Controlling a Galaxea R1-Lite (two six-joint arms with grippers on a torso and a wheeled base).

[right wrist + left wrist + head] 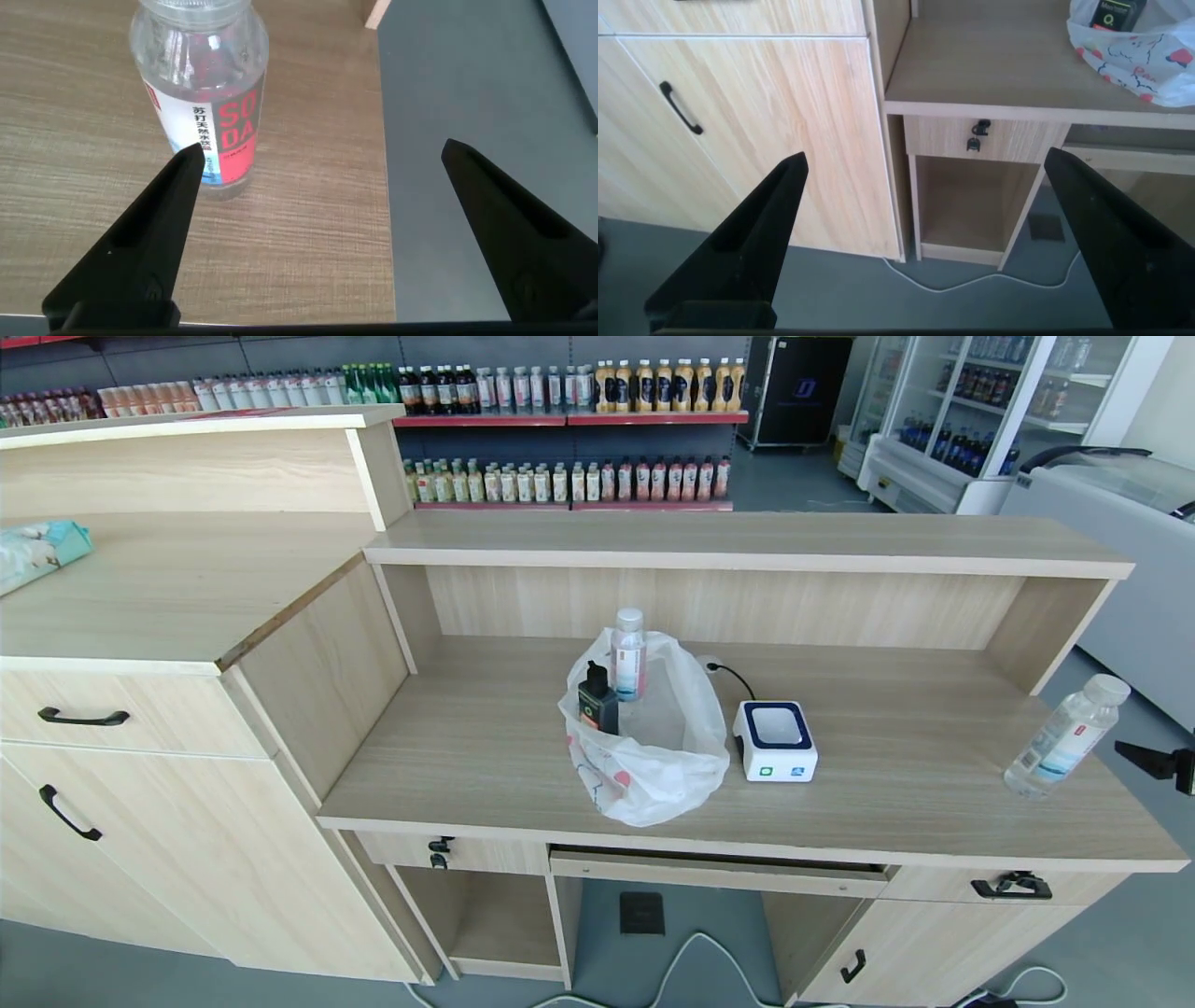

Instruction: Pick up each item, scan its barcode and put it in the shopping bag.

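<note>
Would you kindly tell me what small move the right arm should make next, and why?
Probably shift the right gripper to centre its open jaws on the clear bottle: it stands on the counter outside the shopping bag, beside one finger rather than between them.

On the tabletop [485,747], the shopping bag [653,765] stands near the middle, with a bottle [628,658] and a small container [597,702] inside it. The scanner [775,739] sits just right of the bag. A second bottle [1064,739] stands far right, near the edge.

light: bright, even | shadows: faint, soft | distortion: head view bows at edges
</note>
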